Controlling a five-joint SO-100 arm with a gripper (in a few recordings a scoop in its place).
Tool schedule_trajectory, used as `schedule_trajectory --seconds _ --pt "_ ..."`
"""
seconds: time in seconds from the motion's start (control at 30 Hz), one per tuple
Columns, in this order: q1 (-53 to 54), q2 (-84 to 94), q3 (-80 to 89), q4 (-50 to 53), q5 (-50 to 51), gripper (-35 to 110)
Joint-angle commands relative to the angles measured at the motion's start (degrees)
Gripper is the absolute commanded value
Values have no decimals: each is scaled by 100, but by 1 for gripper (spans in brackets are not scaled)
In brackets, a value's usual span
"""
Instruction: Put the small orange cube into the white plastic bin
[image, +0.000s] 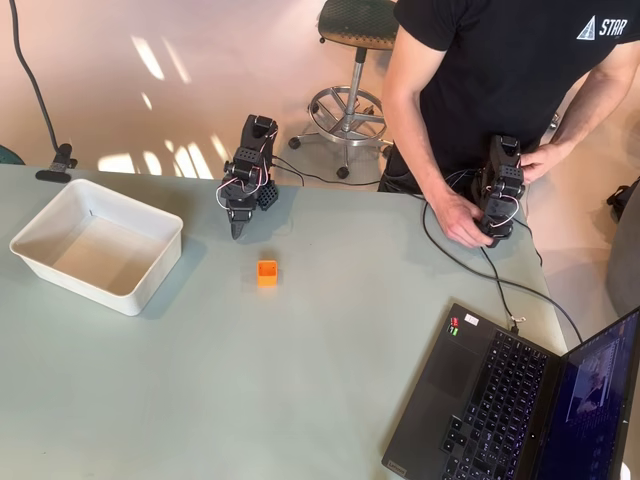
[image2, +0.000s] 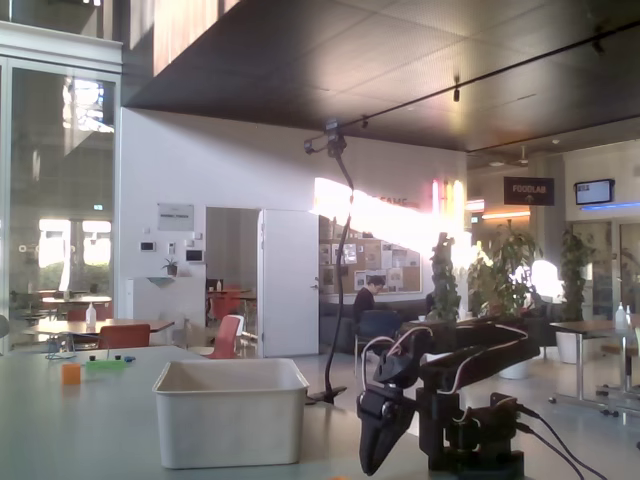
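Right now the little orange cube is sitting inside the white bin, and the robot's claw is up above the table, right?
Not quite. The overhead view shows the small orange cube on the bare table, outside the white plastic bin. The gripper does hang above the table.

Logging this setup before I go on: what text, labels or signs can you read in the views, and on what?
"STAR", with a triangle logo: on the person's black shirt, overhead view.
"FOODLAB": on the dark hanging sign, fixed view.
Laptop keyboard legends: too small to read.
Wall notice and noticeboard papers: blurred, unreadable.
White plastic bin, small orange cube and gripper: no markings visible.
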Motion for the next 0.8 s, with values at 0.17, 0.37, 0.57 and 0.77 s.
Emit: schedule_trajectory --seconds 0.17,0.37,0.57,0.77 --pt "0 -26 -220 -44 -35 1" --pt "9 -26 -308 -44 -35 1" --pt "0 26 -229 -44 -35 1" --pt "62 -18 -211 -44 -35 1"
